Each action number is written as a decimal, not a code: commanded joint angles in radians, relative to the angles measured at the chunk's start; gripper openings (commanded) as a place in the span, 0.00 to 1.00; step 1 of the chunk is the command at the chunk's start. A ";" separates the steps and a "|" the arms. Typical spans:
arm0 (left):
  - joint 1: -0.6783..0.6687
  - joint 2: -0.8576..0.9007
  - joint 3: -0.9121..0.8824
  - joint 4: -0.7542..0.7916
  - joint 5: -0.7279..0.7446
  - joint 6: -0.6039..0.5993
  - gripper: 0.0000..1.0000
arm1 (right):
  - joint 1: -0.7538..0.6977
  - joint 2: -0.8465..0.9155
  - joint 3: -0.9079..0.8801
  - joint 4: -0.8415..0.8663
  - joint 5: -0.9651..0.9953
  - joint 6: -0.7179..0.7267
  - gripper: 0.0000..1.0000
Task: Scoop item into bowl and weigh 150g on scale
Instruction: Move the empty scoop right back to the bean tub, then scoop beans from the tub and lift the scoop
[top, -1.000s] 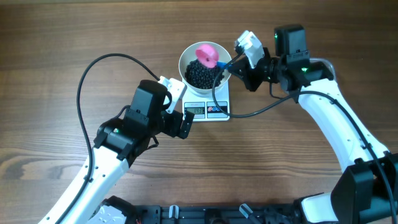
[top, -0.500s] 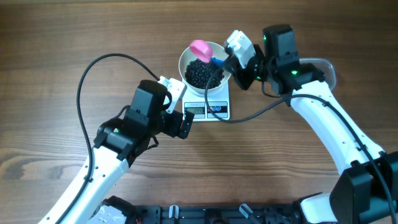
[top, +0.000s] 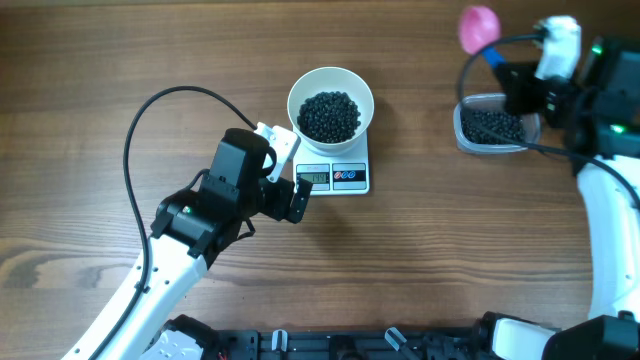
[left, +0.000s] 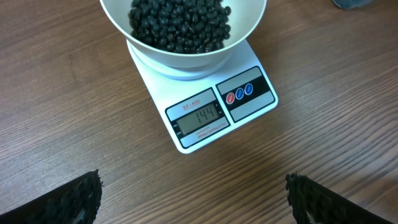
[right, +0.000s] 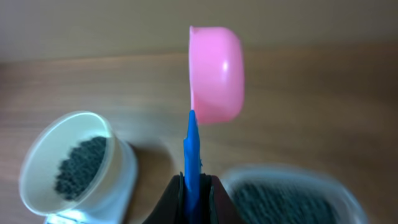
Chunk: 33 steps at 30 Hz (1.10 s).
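Note:
The white bowl (top: 294, 98) stands on the white scale (top: 349, 176) and holds a heap of black beans, the item (top: 330, 115). In the left wrist view the bowl (left: 186, 59) of beans (left: 180, 22) sits on the scale (left: 249, 65), whose display reads 144. My left gripper (top: 291, 200) (left: 194, 199) hovers open over bare wood in front of the scale. At the far right my right gripper (top: 508, 78) (right: 194, 186) is shut on the blue handle of a pink scoop (top: 478, 27) (right: 216, 74). The scoop is raised beside the tub, and its inside is hidden.
A clear plastic tub (top: 462, 135) (right: 336, 186) with more black beans stands at the right, just below my right gripper. The left arm's black cable loops over the table to the left of the bowl.
My right arm has swung from the bowl to the far right, carrying the pink scoop out of the bowl to beside the tub. The left arm has not moved.

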 joint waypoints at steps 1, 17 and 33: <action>0.001 -0.010 0.001 0.003 0.015 0.019 1.00 | -0.048 -0.002 0.005 -0.131 0.100 -0.113 0.04; 0.001 -0.010 0.001 0.003 0.015 0.019 1.00 | -0.040 0.152 0.005 -0.279 0.405 -0.249 0.04; 0.001 -0.010 0.001 0.003 0.015 0.019 1.00 | -0.048 0.235 0.005 -0.376 0.121 -0.246 0.04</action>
